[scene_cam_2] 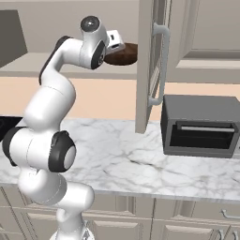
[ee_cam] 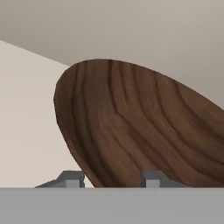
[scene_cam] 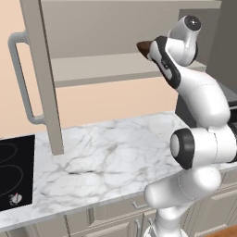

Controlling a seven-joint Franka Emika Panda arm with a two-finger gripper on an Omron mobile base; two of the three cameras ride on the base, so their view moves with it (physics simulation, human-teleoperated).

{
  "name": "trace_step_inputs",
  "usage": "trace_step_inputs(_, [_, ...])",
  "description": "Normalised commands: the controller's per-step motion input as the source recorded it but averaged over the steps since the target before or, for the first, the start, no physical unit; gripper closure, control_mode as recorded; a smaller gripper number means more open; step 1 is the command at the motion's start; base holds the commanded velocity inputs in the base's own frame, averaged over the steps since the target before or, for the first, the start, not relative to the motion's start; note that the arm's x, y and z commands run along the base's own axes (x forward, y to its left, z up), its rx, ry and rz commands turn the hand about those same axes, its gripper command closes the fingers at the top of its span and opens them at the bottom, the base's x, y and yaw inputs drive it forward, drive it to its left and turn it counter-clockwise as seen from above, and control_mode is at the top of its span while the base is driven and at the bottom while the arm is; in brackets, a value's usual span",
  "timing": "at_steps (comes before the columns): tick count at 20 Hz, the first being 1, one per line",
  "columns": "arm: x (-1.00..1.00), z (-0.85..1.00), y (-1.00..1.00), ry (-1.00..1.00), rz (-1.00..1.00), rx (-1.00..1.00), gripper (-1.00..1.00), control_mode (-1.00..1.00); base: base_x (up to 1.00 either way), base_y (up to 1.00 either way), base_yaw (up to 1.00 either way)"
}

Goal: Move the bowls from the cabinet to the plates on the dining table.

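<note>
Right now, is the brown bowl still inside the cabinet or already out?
Inside. The brown bowl sits on the cabinet shelf, beside the open door, with the gripper at its rim.

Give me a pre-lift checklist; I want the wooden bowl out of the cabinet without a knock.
1. Tool at the brown wooden bowl: ok, one fingertip on each side of its rim.
2. Firm grip: cannot tell.
3. Cabinet door open: ok.
4. Bowl on the cabinet shelf: ok.
5. Marble counter below bare: ok.
6. Toaster oven off the retreat path: ok, it sits to the right.
</note>
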Motion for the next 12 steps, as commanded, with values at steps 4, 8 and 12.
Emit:
trace_step_inputs(4, [-0.09, 0.01, 0.08, 0.0, 0.05, 0.0, 1.0, -1.0, 0.0, 0.0, 0.0])
trace_step_inputs(8, [-0.09, 0.05, 0.12, 0.0, 0.05, 0.0, 1.0, -1.0, 0.0, 0.0, 0.0])
trace_step_inputs(12, [-0.17, 0.11, 0.16, 0.0, 0.05, -0.03, 1.0, -1.0, 0.0, 0.0, 0.0])
